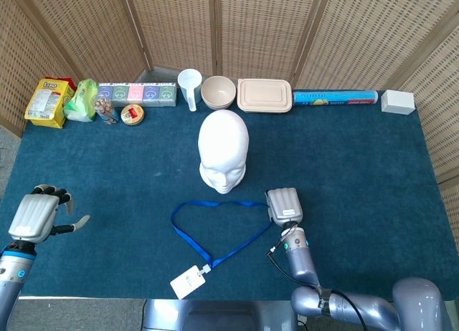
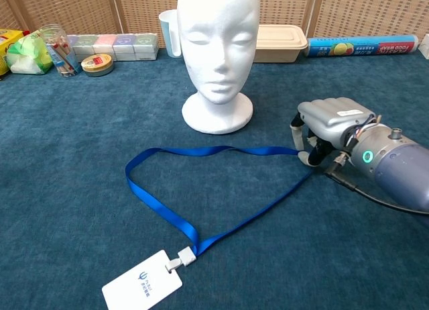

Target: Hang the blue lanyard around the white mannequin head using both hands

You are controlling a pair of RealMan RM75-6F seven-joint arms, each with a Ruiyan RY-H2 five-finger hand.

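Note:
The white mannequin head (image 1: 224,148) stands upright mid-table, facing me (image 2: 218,35). In front of it the blue lanyard (image 1: 215,203) lies flat in an open loop (image 2: 221,149), its white badge (image 2: 141,280) near the front edge. My right hand (image 2: 332,119) sits palm down at the loop's right bend (image 1: 283,205). Its fingers curl down and the strap end runs in between thumb and fingers, so it pinches the lanyard there. My left hand (image 1: 34,215) hovers at the far left edge, empty with fingers apart, well away from the loop's left end.
Along the back edge stand snack bags (image 1: 49,100), a row of small boxes (image 1: 136,94), a tin (image 1: 132,114), a white cup (image 1: 189,87), a bowl (image 1: 218,92), a lidded container (image 1: 265,94), a food wrap roll (image 1: 335,97) and a white box (image 1: 397,102). Wicker screens close the back.

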